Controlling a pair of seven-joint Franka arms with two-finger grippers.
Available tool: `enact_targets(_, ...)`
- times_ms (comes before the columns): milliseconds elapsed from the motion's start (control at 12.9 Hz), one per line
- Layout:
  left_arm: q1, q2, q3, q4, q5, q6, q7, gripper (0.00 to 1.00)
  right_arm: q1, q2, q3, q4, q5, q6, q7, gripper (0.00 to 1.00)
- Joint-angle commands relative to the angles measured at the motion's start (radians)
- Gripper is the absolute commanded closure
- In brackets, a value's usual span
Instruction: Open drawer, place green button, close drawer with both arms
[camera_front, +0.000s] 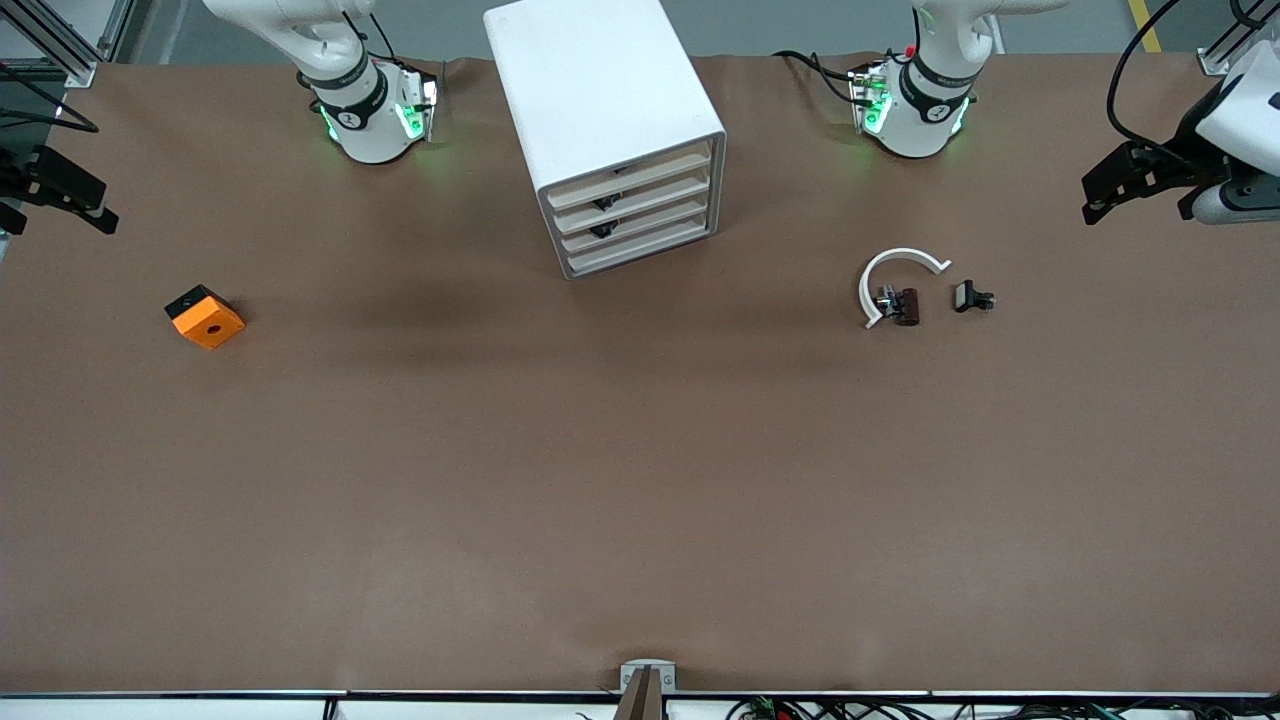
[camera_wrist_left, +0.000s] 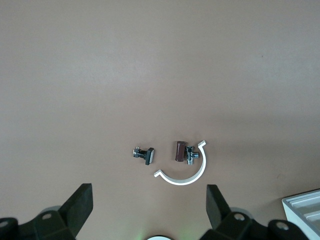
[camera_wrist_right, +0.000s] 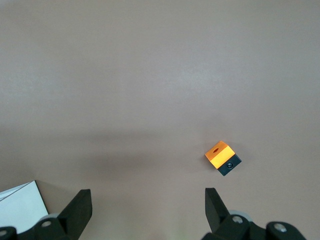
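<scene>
**Both grippers held open above the table ends; drawers shut**

The left gripper (camera_front: 1112, 192) was held high over the left arm's end of the table, its fingers (camera_wrist_left: 80, 202) spread wide with nothing between them. In the left wrist view, the white arc (camera_wrist_left: 187, 177) was seen below it, with a brown-and-metal part (camera_wrist_left: 180, 150) lying inside the arc's curve and a small black part (camera_wrist_left: 146, 155) just beside the arc.

The right gripper (camera_front: 65, 188) was held likewise over the right arm's end of the table, its fingers (camera_wrist_right: 80, 205) parted and empty. An orange cube (camera_wrist_right: 220, 153) was seen beneath it on the brown table (camera_front: 640, 480).

The white drawer unit (camera_front: 600, 90) was set between the two arm bases. Its drawers (camera_front: 640, 215) were all pushed in.

The button could not be made out in any view.
</scene>
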Motion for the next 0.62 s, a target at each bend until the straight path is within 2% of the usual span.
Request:
enact_targets(0, 0.004, 0.004, 0.003, 0.03, -0.011, -0.018, 0.017, 0.0, 0.003, -0.027, -0.003, -0.02, 0.012, -0.001, -0.011, 0.0)
enact_targets(541, 0.009, 0.03, 0.002, 0.059, -0.012, -0.052, 0.014, 0.0, 0.0, -0.027, -0.005, -0.02, 0.011, -0.002, -0.011, 0.0)
